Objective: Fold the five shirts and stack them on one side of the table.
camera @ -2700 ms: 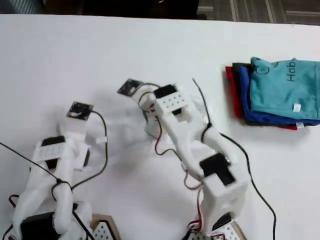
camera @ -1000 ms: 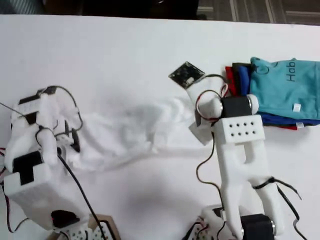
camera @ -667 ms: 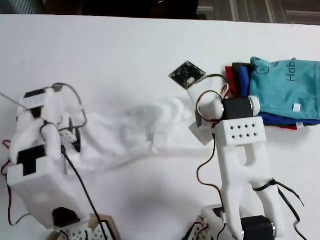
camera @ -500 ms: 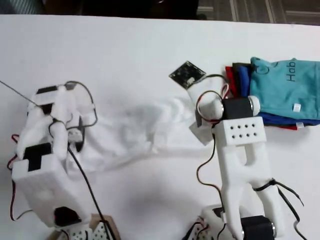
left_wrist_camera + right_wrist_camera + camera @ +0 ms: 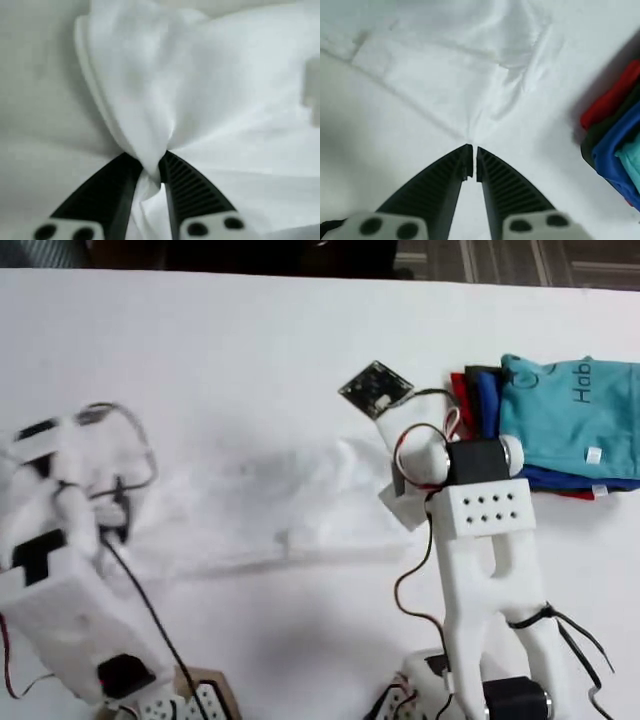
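High view: a white shirt (image 5: 270, 505) lies stretched across the middle of the desk (image 5: 250, 340).
The left fingers (image 5: 159, 162) clamp its bunched cloth at frame left; the right fingers (image 5: 469, 152), closed, pinch its other edge near the folded stack (image 5: 560, 420) at right.

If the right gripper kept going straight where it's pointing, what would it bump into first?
The white shirt. The right gripper has its tips at the bunched edge, and more cloth spreads straight ahead. The stack of folded shirts lies off to one side, seemingly outside its line.
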You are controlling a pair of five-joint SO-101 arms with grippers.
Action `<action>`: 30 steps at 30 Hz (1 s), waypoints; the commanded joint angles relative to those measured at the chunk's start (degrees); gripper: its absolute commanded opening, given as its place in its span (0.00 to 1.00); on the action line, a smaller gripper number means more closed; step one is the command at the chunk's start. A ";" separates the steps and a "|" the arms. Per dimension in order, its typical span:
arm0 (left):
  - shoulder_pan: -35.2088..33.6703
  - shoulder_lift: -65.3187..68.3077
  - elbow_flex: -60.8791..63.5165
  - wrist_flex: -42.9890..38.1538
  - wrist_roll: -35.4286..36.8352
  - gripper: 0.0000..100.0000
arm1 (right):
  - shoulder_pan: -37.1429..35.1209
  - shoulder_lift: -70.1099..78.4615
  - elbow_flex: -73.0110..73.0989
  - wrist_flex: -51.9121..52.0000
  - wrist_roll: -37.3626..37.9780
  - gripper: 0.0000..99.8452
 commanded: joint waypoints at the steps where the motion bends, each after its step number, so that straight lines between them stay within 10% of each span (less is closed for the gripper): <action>1: -11.34 1.14 -5.14 2.64 -4.75 0.03 | 0.75 -2.86 0.62 0.31 0.00 0.02; 11: -18.55 1.05 -14.90 13.63 -9.49 0.03 | 10.95 -19.30 22.15 -7.43 0.00 0.02; 30: 4.13 -22.33 -4.53 22.86 -4.75 0.03 | 16.66 -44.62 71.21 -39.43 0.09 0.02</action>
